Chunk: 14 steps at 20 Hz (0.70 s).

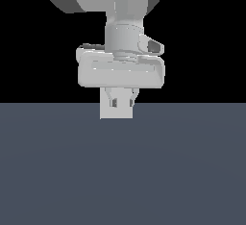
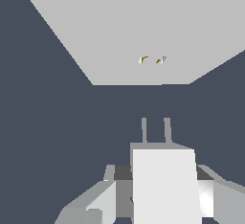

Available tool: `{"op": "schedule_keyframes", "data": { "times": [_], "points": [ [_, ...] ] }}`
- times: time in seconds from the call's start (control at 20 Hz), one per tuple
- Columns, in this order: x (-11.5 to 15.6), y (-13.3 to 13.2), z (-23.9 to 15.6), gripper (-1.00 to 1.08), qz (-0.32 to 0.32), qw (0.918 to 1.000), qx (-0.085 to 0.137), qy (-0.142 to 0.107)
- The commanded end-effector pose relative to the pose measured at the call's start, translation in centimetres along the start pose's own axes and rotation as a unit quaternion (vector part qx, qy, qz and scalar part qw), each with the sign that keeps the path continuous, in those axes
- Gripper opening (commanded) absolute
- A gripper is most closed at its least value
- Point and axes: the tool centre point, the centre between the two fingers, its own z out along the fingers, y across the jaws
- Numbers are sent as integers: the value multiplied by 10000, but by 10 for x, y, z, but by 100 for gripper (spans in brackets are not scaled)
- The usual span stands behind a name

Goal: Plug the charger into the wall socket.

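Pale grey, the charger (image 2: 165, 184) sits clamped in the gripper (image 1: 122, 103), prongs facing the wall socket (image 2: 143, 31) just ahead; the arm should align them with the slots, then advance straight.

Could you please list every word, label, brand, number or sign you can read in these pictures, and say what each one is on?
There are none to read.
The charger, held between the fingers of the gripper, is plain and unmarked.
The wall socket carries only two tiny marks on its face; they form no letter or number.
The grey floor is bare of any text.
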Motion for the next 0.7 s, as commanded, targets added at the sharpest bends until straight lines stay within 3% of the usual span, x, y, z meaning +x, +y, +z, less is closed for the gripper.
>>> {"op": "schedule_keyframes", "data": {
  "times": [0.0, 0.65],
  "points": [
    [4, 0, -2, -100, -36, 10000, 9, -5],
    [13, 0, 0, -100, -40, 10000, 9, -5]
  ]
}}
